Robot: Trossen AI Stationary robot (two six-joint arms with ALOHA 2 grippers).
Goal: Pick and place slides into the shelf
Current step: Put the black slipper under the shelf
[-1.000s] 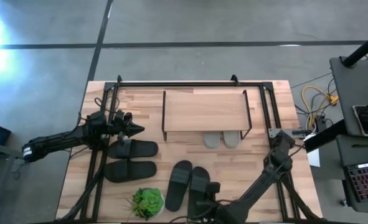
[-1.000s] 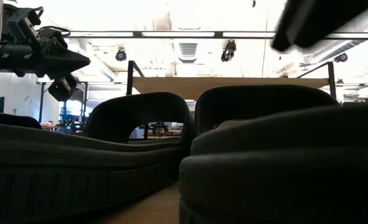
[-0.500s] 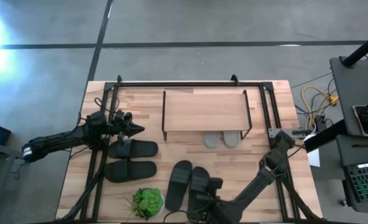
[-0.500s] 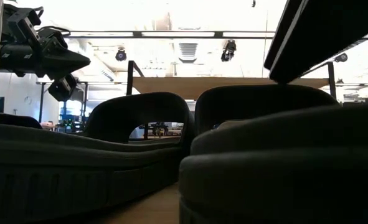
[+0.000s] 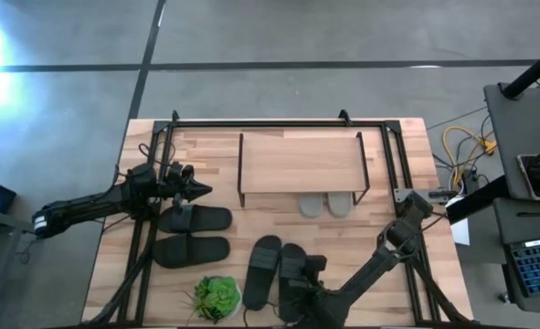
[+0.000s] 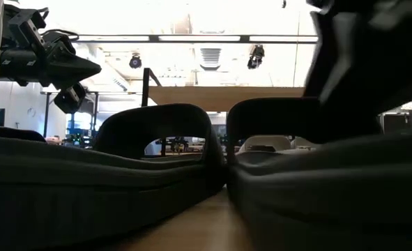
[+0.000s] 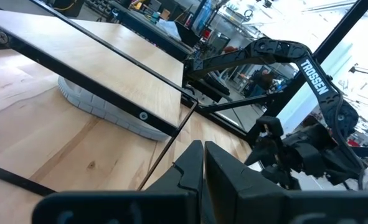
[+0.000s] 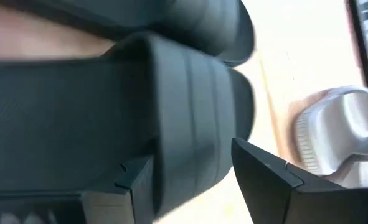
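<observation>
right gripper (image 5: 299,279) partly open over the charcoal slides (image 5: 277,268) at the table's near edge, fingers (image 8: 268,180) straddling one strap. probably light, soft foam, bending easily; best gripped across the strap. left gripper (image 5: 196,190) pressed together above the black slides (image 5: 193,234). light grey slides (image 5: 326,205) already under the shelf (image 5: 301,162).

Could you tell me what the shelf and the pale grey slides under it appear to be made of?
Shelf: light wooden board, visible grain, matte; thin black legs, probably metal. Grey slides: likely moulded foam or rubber, matte, with ribbed sole edges.
</observation>
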